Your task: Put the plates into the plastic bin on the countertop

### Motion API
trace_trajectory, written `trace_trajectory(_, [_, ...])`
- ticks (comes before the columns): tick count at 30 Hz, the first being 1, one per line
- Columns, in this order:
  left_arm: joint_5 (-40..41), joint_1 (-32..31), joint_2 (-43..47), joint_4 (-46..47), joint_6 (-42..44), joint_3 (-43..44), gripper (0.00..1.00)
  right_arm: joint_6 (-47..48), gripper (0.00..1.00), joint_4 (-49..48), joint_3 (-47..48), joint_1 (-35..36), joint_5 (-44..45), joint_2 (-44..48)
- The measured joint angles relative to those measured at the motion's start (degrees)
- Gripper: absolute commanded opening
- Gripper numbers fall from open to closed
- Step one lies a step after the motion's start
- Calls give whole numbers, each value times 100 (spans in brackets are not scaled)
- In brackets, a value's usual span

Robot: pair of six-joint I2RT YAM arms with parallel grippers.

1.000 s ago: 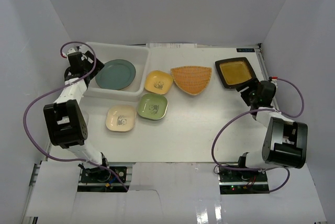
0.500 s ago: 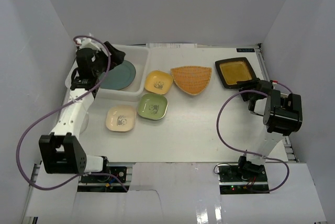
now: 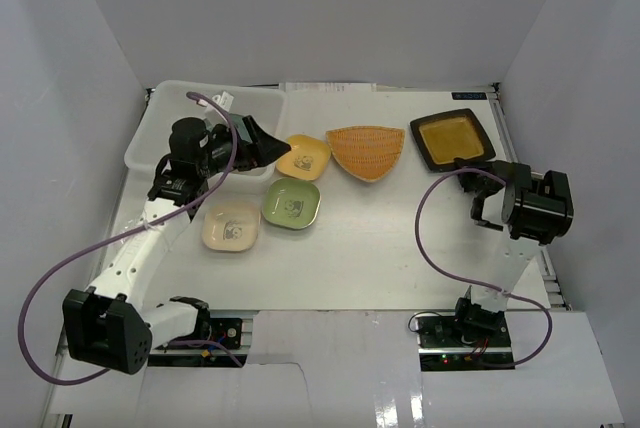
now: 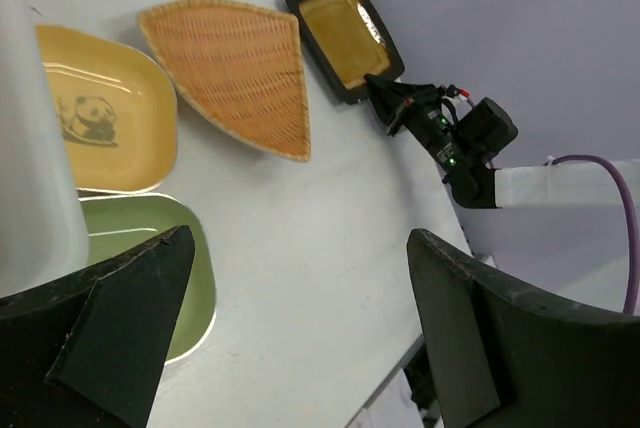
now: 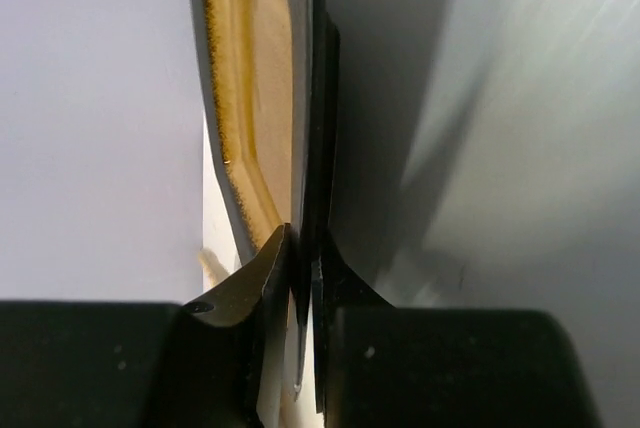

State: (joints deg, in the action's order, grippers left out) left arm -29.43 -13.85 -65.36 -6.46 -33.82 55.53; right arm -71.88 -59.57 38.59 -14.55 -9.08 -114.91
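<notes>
The dark square plate point(image 3: 447, 138) lies at the upper right of the overhead view, and your right claw point(image 3: 462, 164) is clamped on its rim at the lower right edge. From the claw the plate stretches up and to the left. It is square, so it has no real long axis. In the right wrist view you see the plate point(image 5: 250, 98) edge-on, with the thin rim pinched between the two fingers point(image 5: 268, 273). Whether it is lifted off the table point(image 3: 380, 238), I cannot tell.

The plate looks like glazed ceramic, black rim and glossy amber centre, hard and probably slippery.

The bin point(image 3: 262, 94) is at the upper left, well apart from this plate, so I judge the carry must cross the whole width of the table. It is pale, translucent plastic with rounded corners.

Between them lie an orange fan-shaped plate point(image 3: 366, 151) with a woven texture, a yellow plate point(image 3: 303, 156), a green plate point(image 3: 291, 203) and a cream plate point(image 3: 231, 225), all three rounded squares.

Your left claw point(image 3: 265, 143) stands wide apart and empty, beside the bin's right wall.
</notes>
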Motion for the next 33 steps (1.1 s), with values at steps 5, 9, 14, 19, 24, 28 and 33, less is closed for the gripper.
trace_trajectory(5, [-428,-138,-463,79,-380,107,98,247,8,649,-389,-68,107,1436])
trace_trajectory(9, [-581,-511,-643,306,-610,258,98,286,8,675,-402,-109,-46,2605])
trace_trajectory(14, [-590,-1110,-1005,1019,-874,435,98,284,8,664,-431,240,-308,3668])
trace_trajectory(19, [-472,-1425,-1488,1773,-1204,433,96,289,8,887,-595,1145,-629,3998])
trace_trajectory(24, [46,-1572,-1991,2229,-1228,433,96,302,8,1303,-592,2096,-874,3947])
trace_trajectory(28, [507,-1609,-2308,2562,-1189,319,93,299,8,1362,-592,2479,-927,3945])
trace_trajectory(33, [850,-1626,-2645,3152,-1257,140,66,205,8,1290,-592,2898,-874,3860])
